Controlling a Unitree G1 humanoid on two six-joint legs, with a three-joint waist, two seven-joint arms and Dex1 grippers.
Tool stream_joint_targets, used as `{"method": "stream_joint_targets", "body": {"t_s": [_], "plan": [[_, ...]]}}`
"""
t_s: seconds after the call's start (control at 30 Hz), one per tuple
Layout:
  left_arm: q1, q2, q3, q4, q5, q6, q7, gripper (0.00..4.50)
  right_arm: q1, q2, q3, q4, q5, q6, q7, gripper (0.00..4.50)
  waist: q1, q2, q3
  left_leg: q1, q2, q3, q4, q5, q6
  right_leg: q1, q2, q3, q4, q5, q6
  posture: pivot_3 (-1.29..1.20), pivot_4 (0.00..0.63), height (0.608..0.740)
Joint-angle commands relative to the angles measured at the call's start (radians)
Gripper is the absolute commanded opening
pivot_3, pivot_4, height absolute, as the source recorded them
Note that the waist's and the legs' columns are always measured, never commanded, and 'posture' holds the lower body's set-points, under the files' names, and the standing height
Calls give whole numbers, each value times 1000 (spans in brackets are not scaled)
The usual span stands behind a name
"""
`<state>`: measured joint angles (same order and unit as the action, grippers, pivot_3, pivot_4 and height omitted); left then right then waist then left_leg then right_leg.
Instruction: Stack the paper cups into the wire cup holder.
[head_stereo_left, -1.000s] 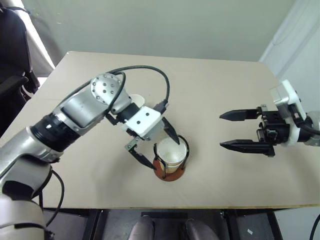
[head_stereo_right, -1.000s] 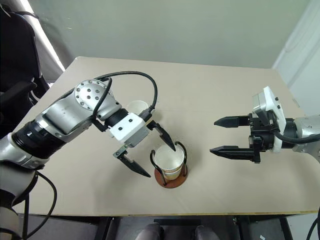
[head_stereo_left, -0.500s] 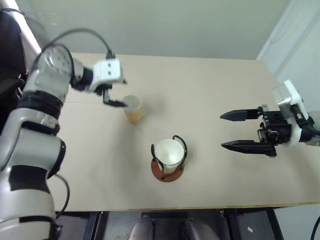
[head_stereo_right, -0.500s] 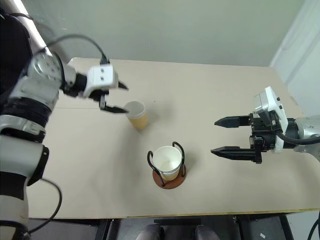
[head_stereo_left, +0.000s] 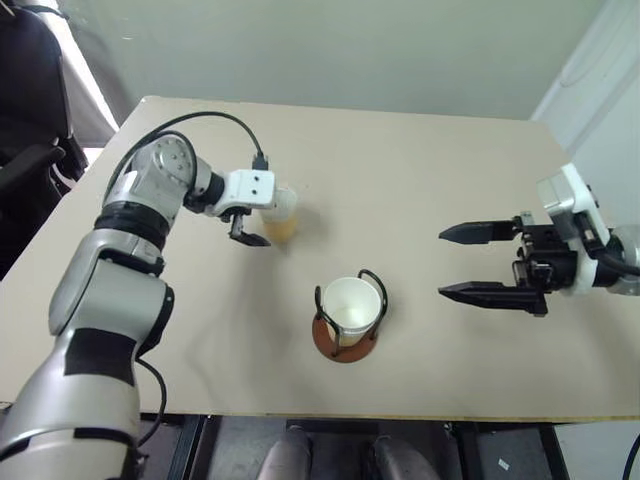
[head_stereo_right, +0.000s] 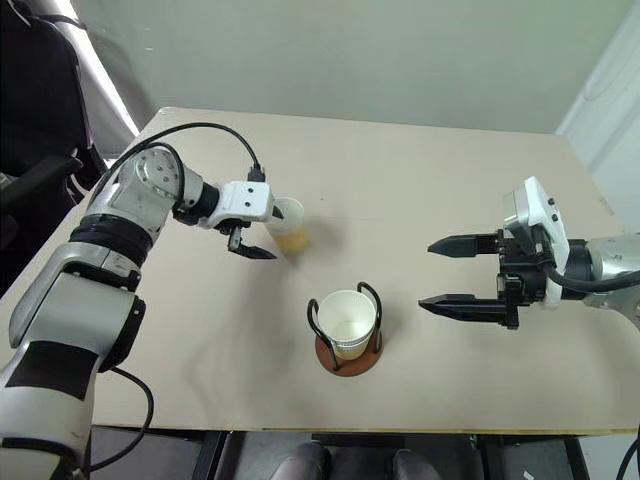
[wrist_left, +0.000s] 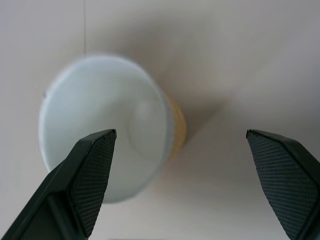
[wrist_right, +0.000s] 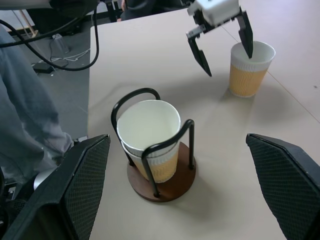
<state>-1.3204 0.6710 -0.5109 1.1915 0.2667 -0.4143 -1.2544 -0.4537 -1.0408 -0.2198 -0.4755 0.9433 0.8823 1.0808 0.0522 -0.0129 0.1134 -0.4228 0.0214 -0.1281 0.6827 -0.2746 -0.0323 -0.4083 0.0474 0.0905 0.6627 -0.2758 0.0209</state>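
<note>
Fingers of the left end effector (head_stereo_right: 254, 243) are standing spread astride one side of the tan ribbed paper cup (head_stereo_right: 289, 223) on the desk (head_stereo_right: 420, 200), gripping nothing. Being light and crushable, it is probably wanting a gentle squeeze below its white rim.

Near the front middle of the table (head_stereo_right: 420, 180) stands the wire cup holder (head_stereo_right: 345, 352), with nested paper cups (head_stereo_right: 345, 322) in it. Behind it to the left stands a lone cup (head_stereo_right: 291, 226).

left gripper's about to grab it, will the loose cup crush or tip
The loose cup is thin paper and empty, so probably light and easily dented by a hard squeeze. Its base looks narrower than its rim, so a sideways nudge from the open left gripper could tip it.
</note>
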Motion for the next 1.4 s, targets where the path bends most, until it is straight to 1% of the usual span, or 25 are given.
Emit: {"method": "stream_joint_targets", "body": {"t_s": [0.03, 0.1, 0.13, 0.27, 0.37, 0.4, 0.43, 0.47, 0.5, 0.57, 0.63, 0.67, 0.7, 0.73, 0.83, 0.9, 1.0, 1.1, 1.17, 1.27, 1.4], "plan": [[-12, -29, -7, 20, 81, -36, 120, 4306, -1, -18, -48, -30, 26, 0, -13, 4430, 2, 0, 0, 0, 0, 0, 1, 0, 0, 0, 0, 0, 0, 0, 0, 0, 150, 740], [-21, -50, 2, 36, 101, -37, 167, 3894, 4, -21, -53, -32, 30, 1, -16, 4430, 3, 0, 0, 0, -1, -1, 1, 0, 0, 0, 0, 0, 0, 1, 2, 0, 150, 740], [-25, -59, 8, 42, 109, -38, 186, 3566, 5, -24, -56, -33, 33, 2, -17, 4430, 3, 0, 0, 0, -1, -1, 2, 0, 0, 0, -1, 0, 0, 2, 3, 0, 150, 740], [-38, -74, 27, 54, 123, -42, 219, 2074, 12, -38, -71, -29, 44, 4, -12, 4430, 2, 0, 0, 0, -3, 0, 3, 0, 1, 1, -1, 2, 1, 2, 3, 0, 150, 740], [-45, -74, 44, 57, 120, -44, 209, 1026, 12, -46, -74, -20, 45, 1, -7, 4430, 2, 0, 0, 0, -3, 0, 2, 0, 1, 0, -1, 2, 1, 2, 3, 0, 150, 740], [-48, -72, 50, 57, 118, -47, 201, 600, 10, -47, -73, -17, 45, 1, -6, 4430, 2, 0, 0, 0, -3, 0, 3, 0, 1, 0, -1, 2, 1, 2, 3, 0, 150, 740], [-51, -70, 60, 55, 111, -48, 188, 253, 7, -48, -71, -15, 44, 0, -6, 4430, 2, 0, 0, 0, -3, 0, 3, 0, 1, 0, -1, 2, 1, 2, 3, 0, 150, 740], [-56, -68, 71, 53, 103, -48, 179, 21, 4, -48, -68, -12, 43, -1, -5, 4430, 2, 0, 0, 0, -3, 0, 3, 0, 1, 0, -1, 3, 1, 2, 3, 0, 150, 740], [-62, -63, 83, 49, 96, -50, 161, 21, 1, -48, -65, -9, 41, -2, -4, 4430, 2, 0, 0, 0, -3, 0, 3, 0, 1, 0, -1, 3, 1, 2, 3, 0, 150, 740], [-74, -50, 117, 33, 57, -53, 65, 21, -7, -47, -57, -4, 38, -4, -3, 4430, 2, 0, 0, 0, -3, 0, 3, 0, 1, 0, -1, 3, 1, 2, 3, 0, 150, 740], [-86, -40, 169, -1, -18, -38, -99, 21, -14, -45, -50, -1, 36, -4, -3, 4430, 2, 0, 0, 0, -3, 0, 3, 0, 1, 0, -1, 4, 1, 2, 3, 0, 150, 740], [-95, -33, 199, -41, -77, -18, -219, 21, -16, -45, -49, 1, 35, -4, -2, 4430, 2, 0, 0, 0, -4, 0, 2, 0, 1, -1, 0, 4, 1, 2, 3, 0, 150, 740], [-100, 4, 163, -172, -225, 40, -301, 21, -19, -45, -46, 3, 33, -5, 0, 4430, 2, 0, 0, 0, -4, 0, 2, 0, 1, -1, 0, 4, 1, 2, 3, 0, 150, 740], [-102, 46, 113, -308, -361, 91, -343, 21, -21, -45, -43, 4, 33, -5, 2, 4430, 2, -1, 1, -1, -4, 0, 2, 0, 1, -2, -1, 4, 1, 2, 3, 0, 150, 740], [-78, 184, -58, -697, -723, 230, -360, 21, -28, -42, -34, 6, 30, -9, 6, 4430, 1, -1, 0, -8, -4, 1, 7, 0, 1, -7, 0, 4, 4, 2, 4, 0, 150, 740], [-70, 272, -161, -900, -898, 279, -360, 21, -33, -38, -26, 8, 25, -13, 8, 4430, 1, 0, -1, -7, -5, 2, 8, -1, 1, -6, -1, 5, 7, 1, 4, 0, 150, 740], [-96, 366, -289, -1083, -1062, 293, -360, 21, -34, -40, -21, 4, 26, -16, 13, 4430, 1, 1, -1, -1, -7, 1, 6, -2, 4, -1, -3, 7, 2, 0, 7, 0, 150, 740], [-142, 418, -442, -1133, -1080, 231, -360, 21, 4, -69, -44, -21, 30, -19, 48, 4430, 0, 1, -1, 2, -7, 2, 6, -3, 5, 0, -3, 8, 5, 0, 7, 0, 150, 740], [-172, 420, -520, -1112, -1071, 193, -360, 21, 54, -95, -85, -33, 17, -37, 87, 4430, 0, 1, -1, 4, -7, 2, 7, -3, 6, 1, -3, 10, 8, 0, 7, 0, 150, 740], [-202, 403, -583, -1062, -1068, 144, -360, 21, 117, -121, -134, -38, 4, -53, 112, 4430, -3, 1, -1, 5, -7, 2, 9, -4, 8, 2, -3, 12, 11, 0, 7, 0, 150, 740], [-215, 397, -636, -1051, -1070, 98, -360, 21, 160, -124, -177, -64, 21, -51, 97, 4430, -12, 1, 0, 5, -7, 3, 15, -7, 12, 3, -3, 14, 14, 1, 8, 0, 150, 740]]}}
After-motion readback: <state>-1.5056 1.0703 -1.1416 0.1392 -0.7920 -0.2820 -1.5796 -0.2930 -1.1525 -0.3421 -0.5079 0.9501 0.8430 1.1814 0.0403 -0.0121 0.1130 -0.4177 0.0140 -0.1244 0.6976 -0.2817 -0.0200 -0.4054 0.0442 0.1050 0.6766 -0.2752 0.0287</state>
